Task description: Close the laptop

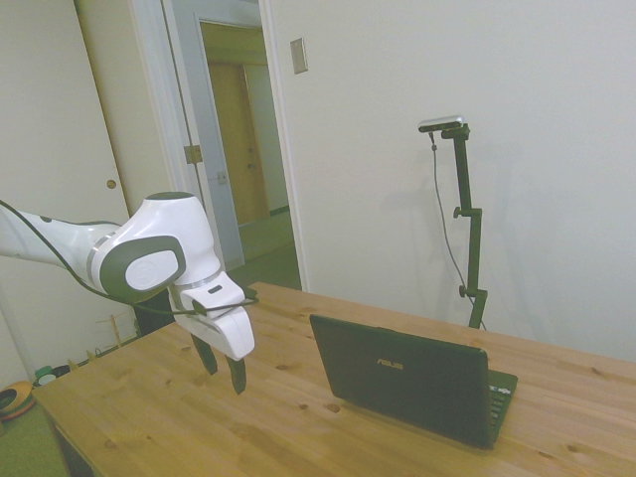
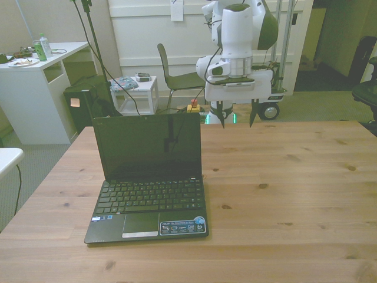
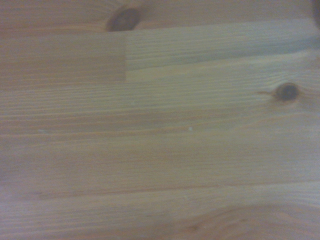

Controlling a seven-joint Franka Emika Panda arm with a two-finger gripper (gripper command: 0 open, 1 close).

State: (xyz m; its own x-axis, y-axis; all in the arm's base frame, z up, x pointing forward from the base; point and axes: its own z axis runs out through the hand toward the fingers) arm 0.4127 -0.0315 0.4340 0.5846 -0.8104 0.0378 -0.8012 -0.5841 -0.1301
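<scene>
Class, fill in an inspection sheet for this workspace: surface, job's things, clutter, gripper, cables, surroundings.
Surface: wooden table, knotty planks.
Job's things: laptop open, lid upright, screen dark.
Clutter: nothing seen on the table.
Gripper: gripper open, empty, above the table behind the laptop, toward the front view's right.
Cables: black cable along the arm.
Surroundings: chair, white desk, open doorway.
</scene>
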